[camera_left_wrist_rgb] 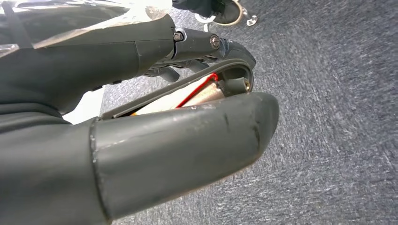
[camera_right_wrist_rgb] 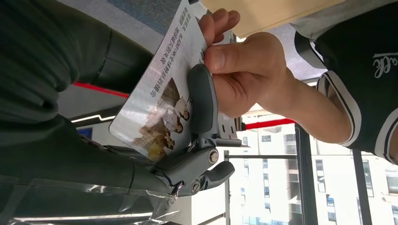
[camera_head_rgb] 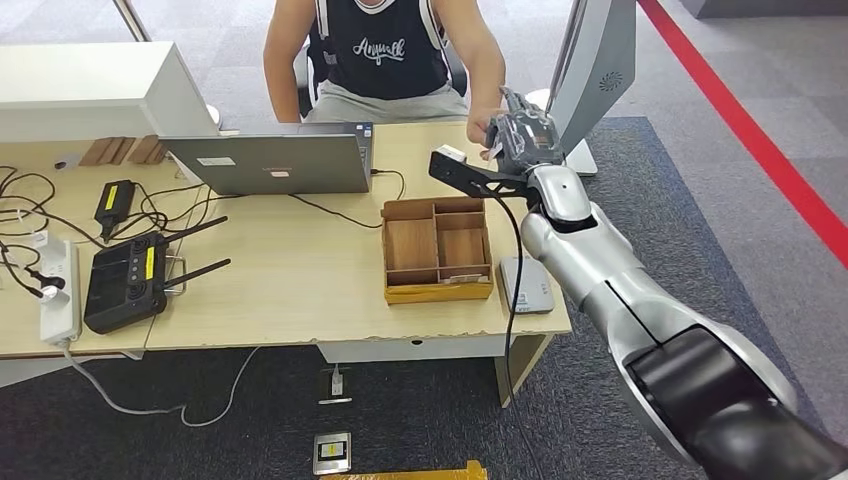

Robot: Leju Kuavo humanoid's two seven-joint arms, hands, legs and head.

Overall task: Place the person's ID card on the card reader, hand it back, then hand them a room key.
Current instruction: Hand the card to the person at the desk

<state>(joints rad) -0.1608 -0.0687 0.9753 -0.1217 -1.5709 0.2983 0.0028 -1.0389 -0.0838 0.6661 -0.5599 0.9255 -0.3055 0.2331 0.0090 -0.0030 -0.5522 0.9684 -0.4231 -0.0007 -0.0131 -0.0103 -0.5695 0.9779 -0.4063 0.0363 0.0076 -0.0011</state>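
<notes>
The ID card (camera_right_wrist_rgb: pixel 162 101) sits pinched in my right hand (camera_head_rgb: pixel 520 135), raised past the table's (camera_head_rgb: pixel 300 280) far edge. The person's hand (camera_right_wrist_rgb: pixel 244 70) grips its opposite end, so its long axis runs from my fingers (camera_right_wrist_rgb: pixel 202 103) toward them.

My left hand (camera_left_wrist_rgb: pixel 155 136) hangs low; its grip I cannot tell.

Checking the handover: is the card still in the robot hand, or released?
In: right robot hand pinches the card, while the person's hand grips its far end.
</notes>
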